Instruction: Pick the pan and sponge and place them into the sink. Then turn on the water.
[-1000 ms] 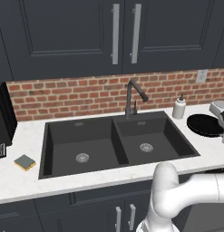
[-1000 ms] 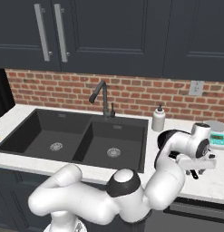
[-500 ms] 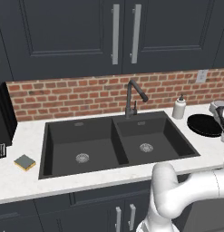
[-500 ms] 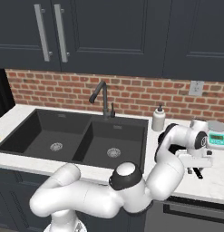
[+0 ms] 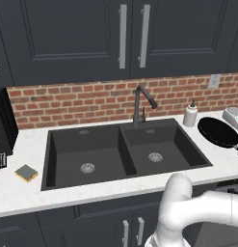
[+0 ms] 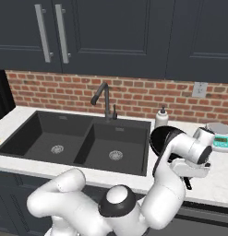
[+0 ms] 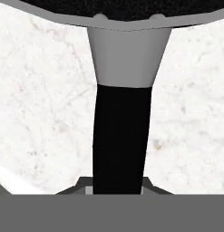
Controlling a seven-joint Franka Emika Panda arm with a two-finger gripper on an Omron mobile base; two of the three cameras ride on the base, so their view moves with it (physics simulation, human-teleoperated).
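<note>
The black pan (image 5: 218,131) is held just off the white counter right of the sink (image 5: 123,153), its handle toward the front edge. My gripper (image 6: 188,175) holds that handle (image 6: 187,183), and the arm hides much of the pan (image 6: 158,136). Seen from the hand, the black handle (image 7: 119,136) runs straight up to the pan rim, and my closed gripper (image 7: 117,186) has one tip on each side of it. Far left on the counter lies the sponge (image 5: 26,172). The faucet (image 5: 139,103) stands behind the sink; no water shows.
A white soap bottle (image 5: 190,115) stands behind the pan, and a kitchen scale (image 6: 220,136) sits to its right. The brick backsplash and dark upper cabinets close off the back. A black appliance (image 5: 5,126) stands at the far left.
The hand has sunk lower over the pan's handle. The pan has tilted, and the sponge lies where it was.
</note>
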